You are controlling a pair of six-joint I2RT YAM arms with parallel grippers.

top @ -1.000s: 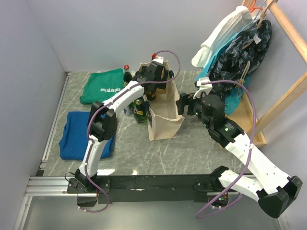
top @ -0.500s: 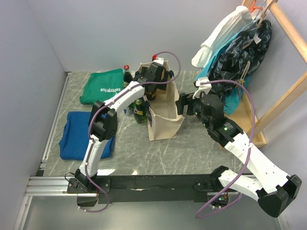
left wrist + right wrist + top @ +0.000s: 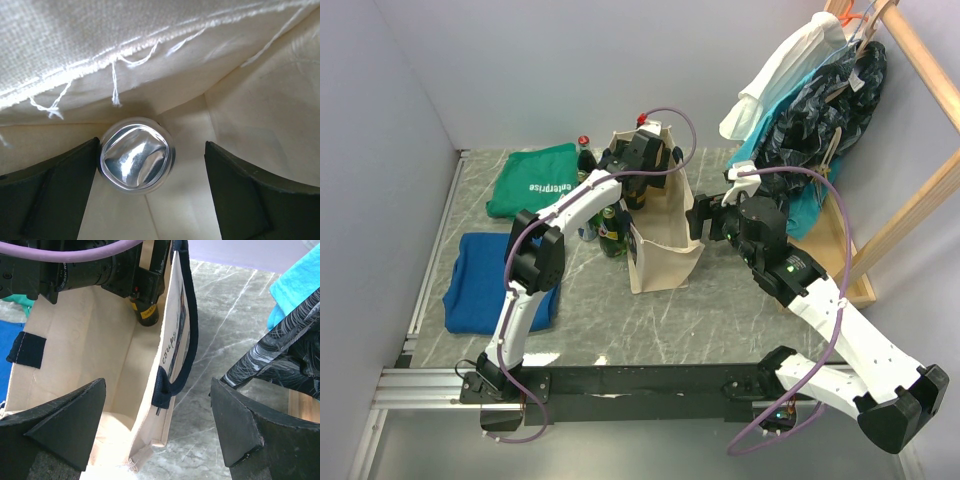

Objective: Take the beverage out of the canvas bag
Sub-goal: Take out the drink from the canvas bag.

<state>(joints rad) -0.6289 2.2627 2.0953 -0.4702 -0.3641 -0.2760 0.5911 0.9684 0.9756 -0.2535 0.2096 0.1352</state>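
The cream canvas bag (image 3: 665, 245) stands upright on the table with its mouth open. My left gripper (image 3: 639, 178) reaches down into it from above. In the left wrist view my left gripper (image 3: 150, 192) is open, and the beverage bottle's silver cap (image 3: 136, 155) sits between the fingers, right against the left finger (image 3: 47, 195). The right wrist view shows the brown bottle (image 3: 145, 310) with a yellow label inside the bag, under the left gripper. My right gripper (image 3: 157, 432) is open and hovers just right of the bag; it also shows in the top view (image 3: 703, 218).
Green bottles (image 3: 612, 228) and a red-capped bottle (image 3: 584, 148) stand just left of the bag. A green cloth (image 3: 535, 180) and a blue cloth (image 3: 485, 280) lie at left. Clothes (image 3: 815, 90) hang on a wooden rack at right, close to my right arm.
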